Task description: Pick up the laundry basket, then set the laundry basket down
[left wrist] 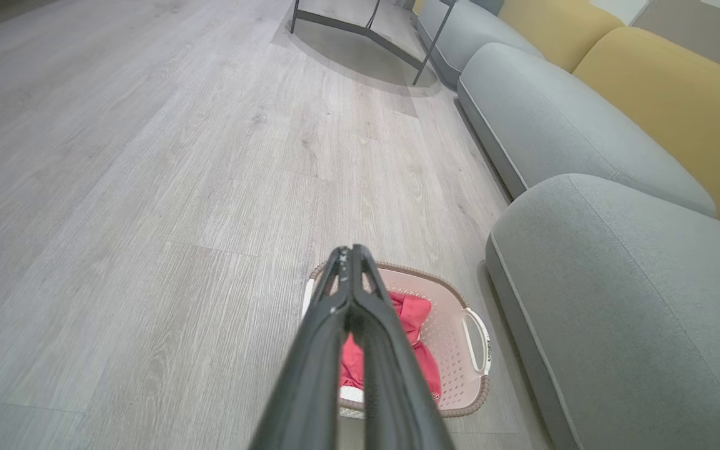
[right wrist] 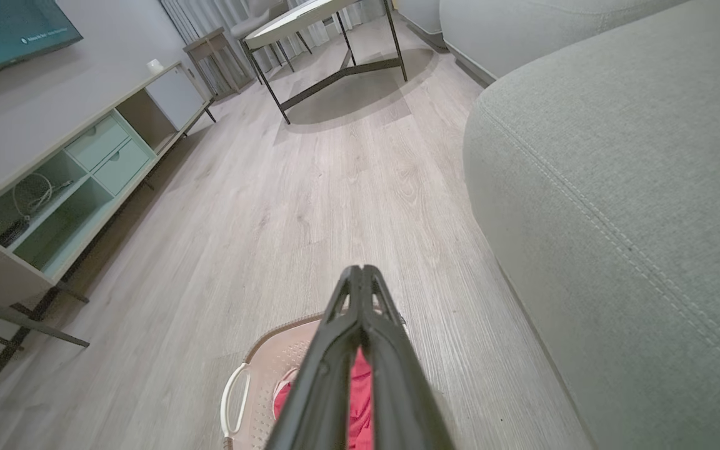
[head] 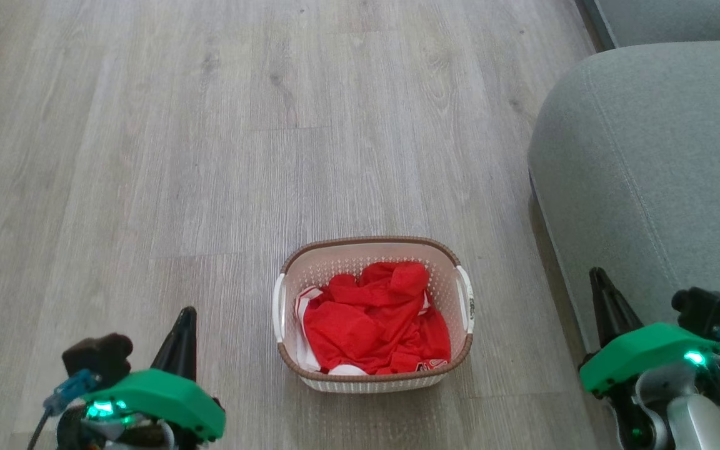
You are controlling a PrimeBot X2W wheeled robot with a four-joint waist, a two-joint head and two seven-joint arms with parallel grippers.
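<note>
Laundry basket [head: 369,240] is sitting at lower centre of the head view, red clothes [head: 372,319] lying inside; I am holding my left gripper [head: 184,325] at lower left and my right gripper [head: 599,280] at lower right, both pinched together on nothing

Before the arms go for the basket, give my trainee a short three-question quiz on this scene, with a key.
1. True or false: the left gripper and the right gripper are both shut, and neither touches the laundry basket.
2. What lies in the basket? A. red clothing B. blue towels C. nothing
3. On which of the robot's sides of the basket does the grey sofa stand?
Key: 1 true; 2 A; 3 the right.
</note>
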